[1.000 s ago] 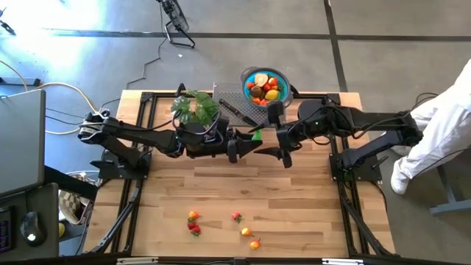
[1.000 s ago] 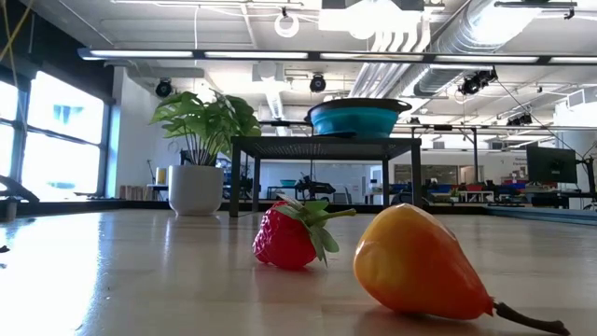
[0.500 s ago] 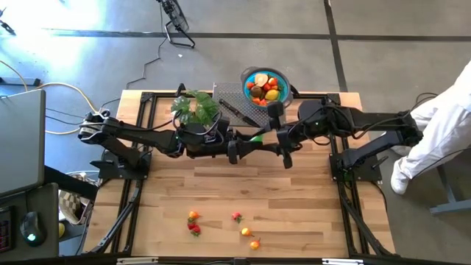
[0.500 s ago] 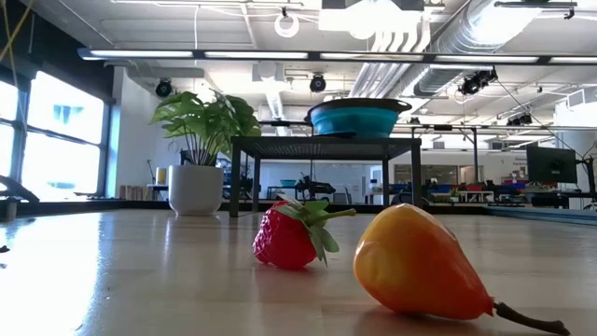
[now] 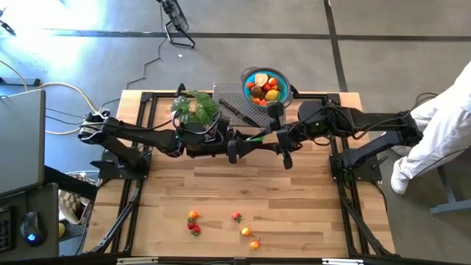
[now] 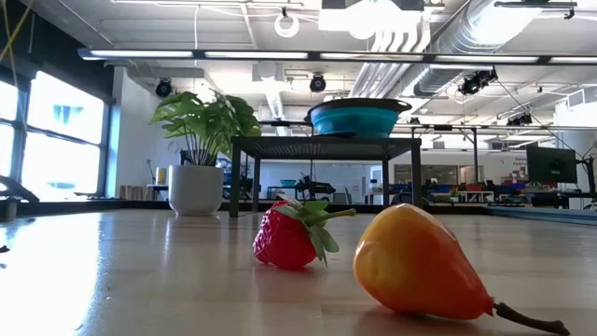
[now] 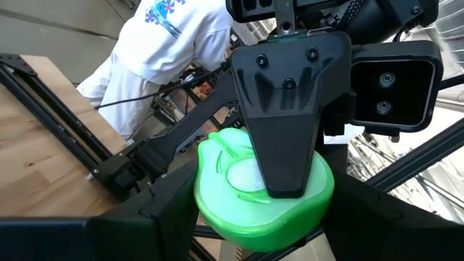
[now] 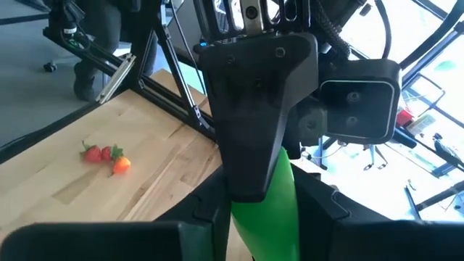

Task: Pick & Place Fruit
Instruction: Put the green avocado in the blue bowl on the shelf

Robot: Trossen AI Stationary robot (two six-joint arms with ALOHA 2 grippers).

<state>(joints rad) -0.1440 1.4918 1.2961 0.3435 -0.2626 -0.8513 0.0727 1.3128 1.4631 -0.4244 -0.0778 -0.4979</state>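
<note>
Right jaws (image 5: 282,148) have narrowed onto the green fruit (image 5: 257,135), mid-air handover.
Left jaws (image 5: 237,147) also clasp it, so it cannot drop to the bench (image 5: 294,206).

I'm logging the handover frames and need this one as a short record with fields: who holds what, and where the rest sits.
stage: handover in the air above the table's middle
left gripper: fingers closed on the green fruit
right gripper: fingers on the same fruit, one flat on its cut face
blue bowl: on the rack at the far edge, with fruit inside
loose fruit: strawberry and a few others near the front edge
person: beside the table's right side
</note>
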